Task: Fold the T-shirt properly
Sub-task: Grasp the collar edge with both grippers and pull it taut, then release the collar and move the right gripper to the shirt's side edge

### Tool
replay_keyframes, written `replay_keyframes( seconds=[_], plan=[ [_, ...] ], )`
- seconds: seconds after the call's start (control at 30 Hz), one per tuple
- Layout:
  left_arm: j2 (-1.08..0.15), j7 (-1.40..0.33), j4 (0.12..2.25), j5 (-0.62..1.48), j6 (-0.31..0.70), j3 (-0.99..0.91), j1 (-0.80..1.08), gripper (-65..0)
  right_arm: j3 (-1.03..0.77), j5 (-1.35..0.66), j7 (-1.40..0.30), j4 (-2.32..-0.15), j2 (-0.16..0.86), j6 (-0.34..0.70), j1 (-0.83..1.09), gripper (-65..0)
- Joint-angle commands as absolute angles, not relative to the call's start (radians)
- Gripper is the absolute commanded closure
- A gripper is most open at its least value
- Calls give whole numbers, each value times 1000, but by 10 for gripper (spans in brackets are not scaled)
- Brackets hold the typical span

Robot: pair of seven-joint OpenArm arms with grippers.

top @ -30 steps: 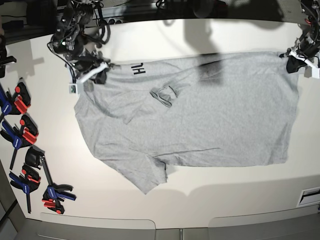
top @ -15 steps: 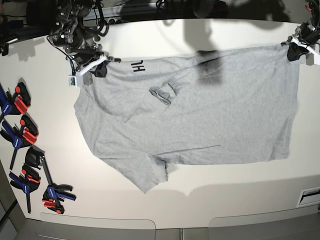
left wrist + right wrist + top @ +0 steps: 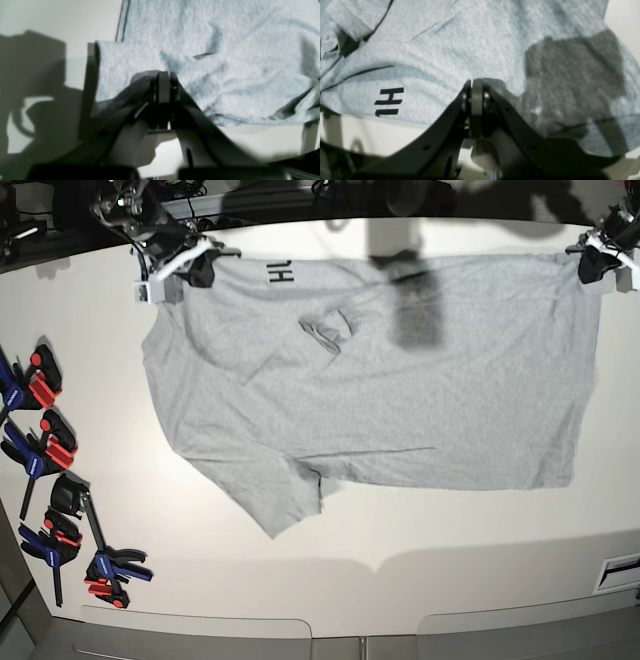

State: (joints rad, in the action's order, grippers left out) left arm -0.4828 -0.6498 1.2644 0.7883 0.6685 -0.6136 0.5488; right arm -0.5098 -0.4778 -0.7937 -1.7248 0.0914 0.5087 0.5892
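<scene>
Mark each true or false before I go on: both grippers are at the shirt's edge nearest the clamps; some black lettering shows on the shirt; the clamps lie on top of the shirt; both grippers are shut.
1. Both grippers are at the edge nearest the clamps. False: the left gripper and right gripper are at opposite ends of the shirt's upper edge in the base view.
2. Some black lettering shows. True.
3. The clamps lie on the shirt. False: they lie beside it.
4. Both grippers are shut. True.

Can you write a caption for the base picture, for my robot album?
Two robot claws pinch the far corners of a grey T-shirt, with clamps lying off to one side.
</scene>
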Motion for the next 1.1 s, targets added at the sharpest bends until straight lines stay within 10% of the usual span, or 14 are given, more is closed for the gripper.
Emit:
replay_keyframes(
  seconds=[0.0,0.93,1.07],
  plan=[
    [-488,-751,1253,690,636,-609,585,0,-528,-430,-854,-1732,97,490,613,0],
    [-488,-767,1546,1179,698,-957,610,-21,-616,-635,-758,-1993,99,492,442,0],
    [-487,-770,1552,1179,698,-956,610,-146,-616,-506,-758,-1989,105,492,295,-263]
  ],
)
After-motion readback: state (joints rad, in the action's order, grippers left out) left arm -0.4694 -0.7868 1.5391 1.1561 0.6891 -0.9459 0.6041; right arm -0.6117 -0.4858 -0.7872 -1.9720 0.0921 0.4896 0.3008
